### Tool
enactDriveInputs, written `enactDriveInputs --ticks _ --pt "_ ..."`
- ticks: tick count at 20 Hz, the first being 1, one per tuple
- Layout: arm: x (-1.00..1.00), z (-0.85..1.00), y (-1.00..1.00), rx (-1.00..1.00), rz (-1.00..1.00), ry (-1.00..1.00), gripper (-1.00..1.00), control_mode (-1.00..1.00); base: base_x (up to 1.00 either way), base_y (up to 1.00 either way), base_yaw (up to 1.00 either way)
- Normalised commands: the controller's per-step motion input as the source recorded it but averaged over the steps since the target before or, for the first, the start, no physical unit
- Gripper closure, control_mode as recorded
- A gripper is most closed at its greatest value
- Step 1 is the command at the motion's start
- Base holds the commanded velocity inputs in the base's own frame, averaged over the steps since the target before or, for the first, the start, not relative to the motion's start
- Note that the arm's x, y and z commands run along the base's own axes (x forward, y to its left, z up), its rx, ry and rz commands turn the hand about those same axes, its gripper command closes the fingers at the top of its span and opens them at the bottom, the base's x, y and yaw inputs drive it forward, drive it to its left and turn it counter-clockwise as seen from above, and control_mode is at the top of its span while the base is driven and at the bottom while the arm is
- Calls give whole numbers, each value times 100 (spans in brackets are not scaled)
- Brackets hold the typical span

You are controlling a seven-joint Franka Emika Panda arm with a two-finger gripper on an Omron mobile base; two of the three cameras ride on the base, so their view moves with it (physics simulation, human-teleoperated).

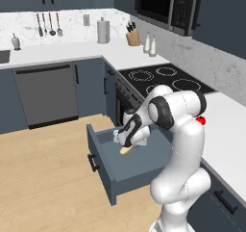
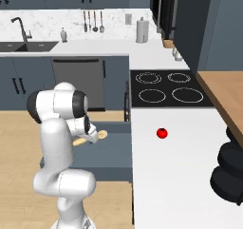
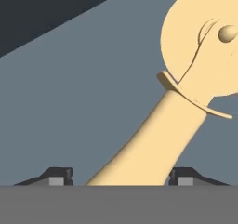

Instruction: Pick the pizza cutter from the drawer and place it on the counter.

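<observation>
The drawer [image 1: 126, 171] stands pulled out under the counter [image 2: 180, 176], its slate-blue inside showing. My gripper [image 1: 126, 142] reaches down into it near the back. The tan pizza cutter [image 3: 186, 79] lies right under the hand, with its round disc at the upper right of the hand view. Its handle runs down between my two fingertips [image 3: 59, 176]. The gripper [image 3: 122, 179] is open, with a thin strip of drawer floor showing on each side of the handle. The pizza cutter [image 2: 92, 137] [image 1: 126, 150] pokes out beside the hand in both base views.
A small red tomato [image 2: 162, 133] sits on the white counter right of the drawer. The black cooktop [image 2: 166, 88] lies beyond it. A dishwasher front [image 1: 46, 94] and wooden floor [image 1: 43, 178] are to the left. Dark stacked shapes [image 2: 230, 171] stand at the counter's right edge.
</observation>
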Motion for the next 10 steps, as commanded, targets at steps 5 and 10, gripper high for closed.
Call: enactDriveInputs --ticks 5,10 --pt "0 100 4 0 12 -14 100 -100 0 0 0" --pt "-1 100 -9 -4 14 -7 100 -100 0 0 0"
